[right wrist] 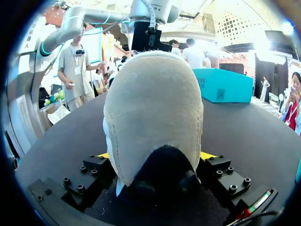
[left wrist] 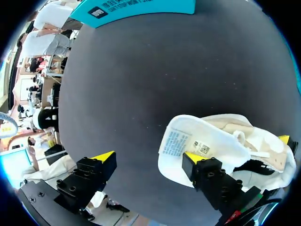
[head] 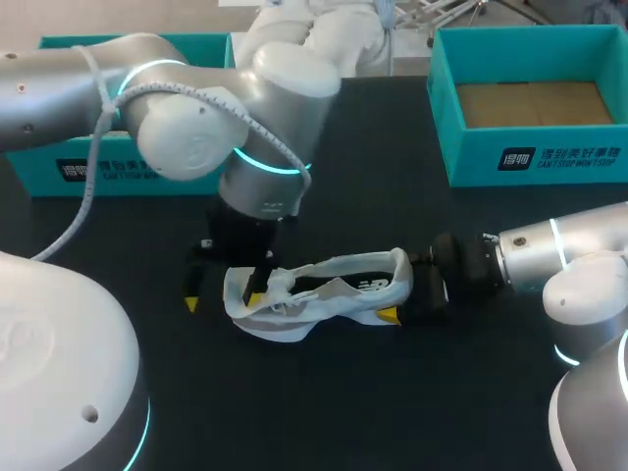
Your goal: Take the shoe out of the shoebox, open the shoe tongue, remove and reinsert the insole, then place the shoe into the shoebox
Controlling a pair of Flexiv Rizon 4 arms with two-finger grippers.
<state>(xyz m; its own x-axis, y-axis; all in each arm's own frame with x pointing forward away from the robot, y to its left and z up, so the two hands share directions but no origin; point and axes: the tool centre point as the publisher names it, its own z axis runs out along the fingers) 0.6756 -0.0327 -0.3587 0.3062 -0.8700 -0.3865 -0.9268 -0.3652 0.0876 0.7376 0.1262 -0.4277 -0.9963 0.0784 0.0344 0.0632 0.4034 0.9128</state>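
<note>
A white shoe (head: 324,294) stands upright on the black table (head: 392,412), mid-front. My left gripper (head: 223,300) hangs over its toe end, open wide. In the left wrist view one yellow fingertip (left wrist: 194,157) rests against the shoe's white tongue (left wrist: 207,136), which bears a label. The other fingertip (left wrist: 106,157) stands over bare table, so the left gripper (left wrist: 149,157) holds nothing. My right gripper (head: 400,289) is at the heel. In the right wrist view the beige heel (right wrist: 153,113) fills the gap of the right gripper (right wrist: 155,155), with both fingers against its sides.
An open teal shoebox (head: 530,157) with a brown bottom stands at the back right. A second teal box (head: 98,169) sits at the back left, partly hidden by my left arm. Bare black table stretches along the front.
</note>
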